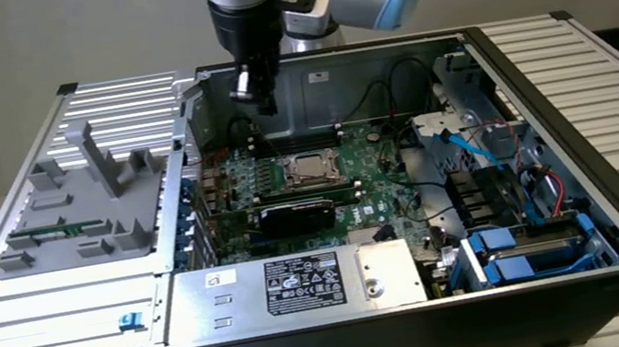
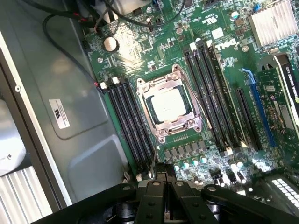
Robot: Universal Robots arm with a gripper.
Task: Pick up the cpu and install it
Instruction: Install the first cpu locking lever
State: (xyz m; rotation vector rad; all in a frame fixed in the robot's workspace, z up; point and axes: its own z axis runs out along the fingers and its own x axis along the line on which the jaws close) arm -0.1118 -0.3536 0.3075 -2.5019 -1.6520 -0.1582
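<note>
Gripper (image 1: 260, 97) hovers above cpu (image 1: 312, 168) seated on the motherboard (image 1: 380, 183).

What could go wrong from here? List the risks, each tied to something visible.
1. The small square silvery-beige cpu lies in the metal-framed motherboard socket; a push from the black gripper hanging above might tilt it or harm the contacts.
2. Long black memory slots flank the socket closely, so an off-centre descent may strike them.
</note>
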